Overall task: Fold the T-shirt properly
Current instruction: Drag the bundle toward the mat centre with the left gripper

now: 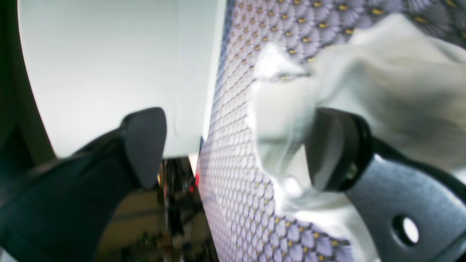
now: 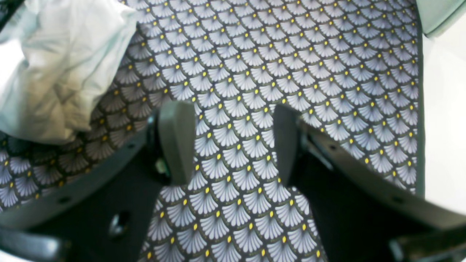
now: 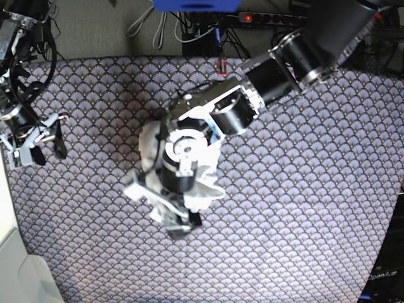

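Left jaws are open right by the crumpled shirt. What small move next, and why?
Probably nudge the left gripper sideways so a fold of the T-shirt sits between the jaws, then close. The jaws stand wide apart, the cloth lies bunched against only one finger, and nothing is gripped yet.

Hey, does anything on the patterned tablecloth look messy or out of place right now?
Yes. The plain white cloth T-shirt lies crumpled in a bunched heap mid-table under the left tool, not spread flat for folding.
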